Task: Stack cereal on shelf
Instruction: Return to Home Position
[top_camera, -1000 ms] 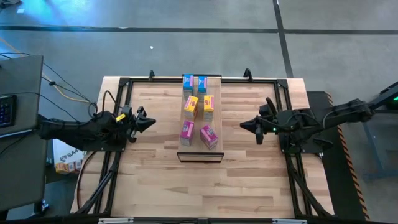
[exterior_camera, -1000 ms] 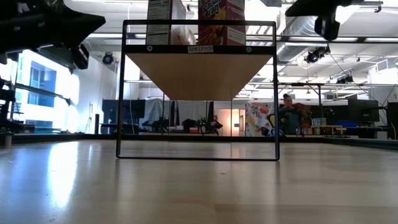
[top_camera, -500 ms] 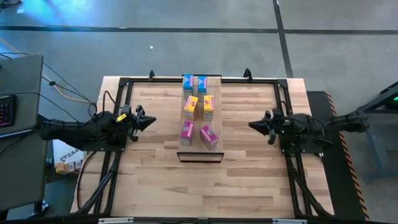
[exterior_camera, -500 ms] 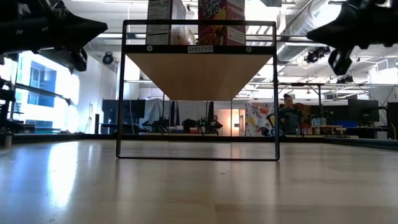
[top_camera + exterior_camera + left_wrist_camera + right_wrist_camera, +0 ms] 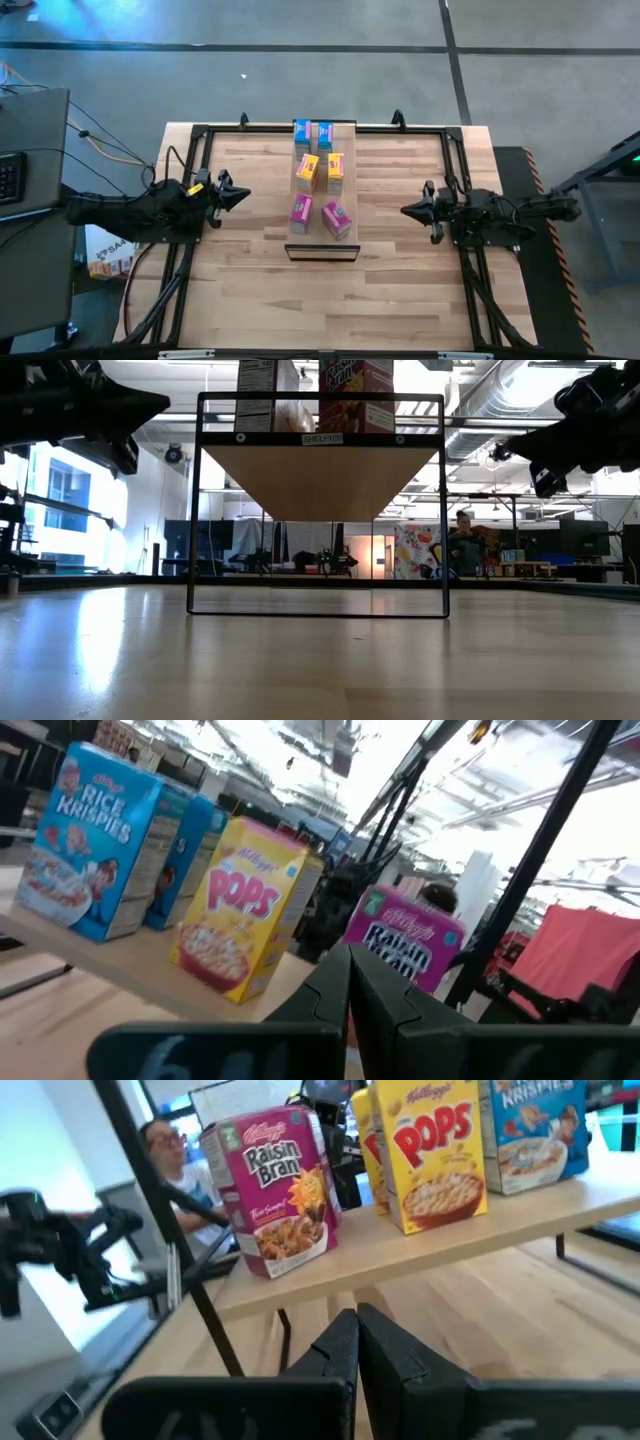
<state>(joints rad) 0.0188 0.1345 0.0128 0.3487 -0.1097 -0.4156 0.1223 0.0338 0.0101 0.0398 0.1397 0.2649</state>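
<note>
Your left end effector (image 5: 240, 197) has its two dark fingers (image 5: 335, 995) pressed together along one seam, with nothing between them. It hangs over the left part of the surface (image 5: 400, 290), pointing at the shelf (image 5: 312, 238) but well apart from it. Your right end effector (image 5: 408, 210) is also closed and empty. It sits over the right part of the surface, aimed at the shelf from the other side and well clear of it.

Between the two arms, the shelf runs front to back across the middle of the surface. The low view shows it raised on a thin dark frame (image 5: 195, 510).

All six cereal boxes (image 5: 335, 170) stand upright on the shelf in three pairs:
- The blue boxes (image 5: 302, 133) are side by side at the far end.
- The yellow boxes (image 5: 307, 170) are in the middle.
- The pink boxes (image 5: 300, 209) are nearest the dark front edge, and the right-hand one is turned a little out of line with its neighbour.

Each wrist view sees one row from its own side, with blue, yellow and pink boxes one after another along the plank.

In the low view a person (image 5: 462, 545) shows far off in the room beyond the surface.
</note>
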